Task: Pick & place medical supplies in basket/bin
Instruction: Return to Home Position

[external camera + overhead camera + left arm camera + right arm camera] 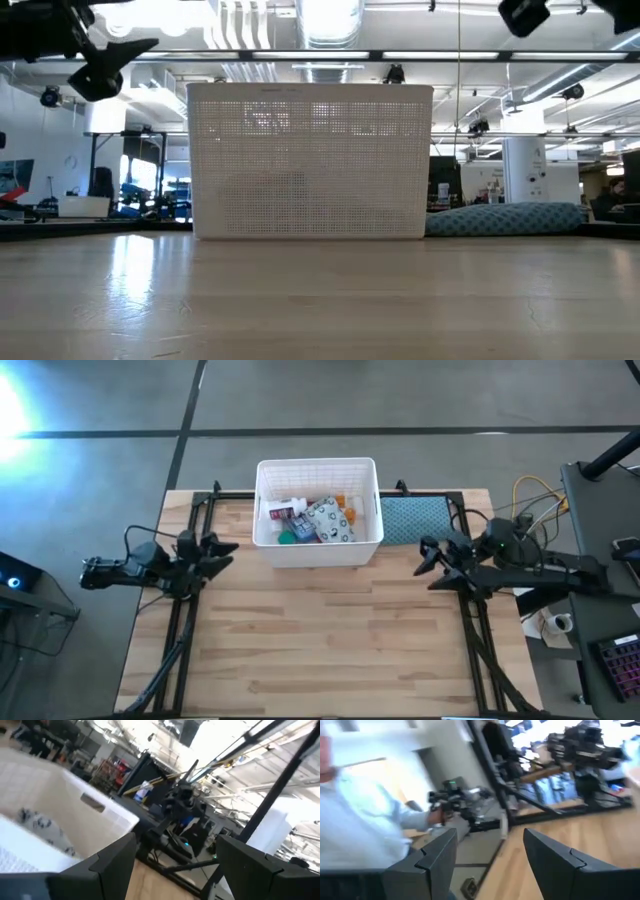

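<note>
Supplies [325, 520] all sit inside basket [318, 553] at far centre in high view; I see no item on table [330, 640]. My left gripper [228, 553] hangs left of the basket, right gripper [425, 558] right of it, near pad [412, 520]. Low view: basket and pad only. Wrist views: left fingers [117, 857] spread, empty; right fingers [437, 855] likewise. Sorting looks done; only homing left.

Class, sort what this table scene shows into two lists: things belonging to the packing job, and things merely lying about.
Job:
- basket
- supplies, inside the basket
- left gripper, open, left of the basket
- right gripper, open, near the pad

Lying about:
- blue pad, right of the basket
- keyboard, off the table's right edge
</note>
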Robot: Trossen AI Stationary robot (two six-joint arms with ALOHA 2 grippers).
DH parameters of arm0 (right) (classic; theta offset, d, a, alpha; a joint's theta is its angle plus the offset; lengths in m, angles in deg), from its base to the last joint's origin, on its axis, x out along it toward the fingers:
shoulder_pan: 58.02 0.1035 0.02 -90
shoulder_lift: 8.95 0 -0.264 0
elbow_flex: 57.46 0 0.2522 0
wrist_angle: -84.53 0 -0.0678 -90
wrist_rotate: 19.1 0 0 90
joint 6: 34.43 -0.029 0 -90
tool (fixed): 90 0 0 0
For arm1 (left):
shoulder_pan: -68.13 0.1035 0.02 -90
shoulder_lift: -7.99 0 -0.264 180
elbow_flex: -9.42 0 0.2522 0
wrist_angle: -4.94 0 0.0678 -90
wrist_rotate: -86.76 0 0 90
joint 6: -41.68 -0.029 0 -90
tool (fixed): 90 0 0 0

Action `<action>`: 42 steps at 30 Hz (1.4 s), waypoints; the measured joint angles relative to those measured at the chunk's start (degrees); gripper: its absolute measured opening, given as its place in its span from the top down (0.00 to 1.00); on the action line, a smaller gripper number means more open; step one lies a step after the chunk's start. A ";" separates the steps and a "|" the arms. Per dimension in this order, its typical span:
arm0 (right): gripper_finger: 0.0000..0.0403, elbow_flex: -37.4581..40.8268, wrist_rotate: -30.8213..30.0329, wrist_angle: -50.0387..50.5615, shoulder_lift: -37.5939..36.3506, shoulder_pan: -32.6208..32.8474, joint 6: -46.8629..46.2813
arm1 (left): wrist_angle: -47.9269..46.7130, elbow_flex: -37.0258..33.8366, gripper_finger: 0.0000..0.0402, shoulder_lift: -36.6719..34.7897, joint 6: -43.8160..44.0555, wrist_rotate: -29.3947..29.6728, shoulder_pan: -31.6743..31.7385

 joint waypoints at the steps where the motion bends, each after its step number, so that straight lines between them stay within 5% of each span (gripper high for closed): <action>1: 0.46 1.40 0.72 -1.09 -0.64 0.00 0.02 | 0.30 0.03 0.36 -0.88 -1.15 -0.08 0.00; 4: 0.46 5.21 -1.27 -1.64 -3.09 0.02 -1.31 | 0.06 0.07 0.36 -1.57 -2.44 -2.06 0.00; 9: 0.46 10.79 -17.37 -4.25 -8.36 0.59 -1.41 | -1.62 0.02 0.36 -1.45 -1.81 -2.30 -0.02; 23: 0.46 28.51 -18.98 -14.61 -21.00 0.98 3.44 | -7.95 0.74 0.36 -1.26 -0.26 -2.38 -0.02; 34: 0.46 28.45 -20.89 -7.62 -20.07 0.98 9.88 | -8.60 0.43 0.36 4.64 -0.19 -2.46 -0.04; 42: 0.46 28.45 -20.91 -7.55 -19.14 0.98 9.84 | -8.05 -5.27 0.36 -1.84 -0.17 -2.36 -0.02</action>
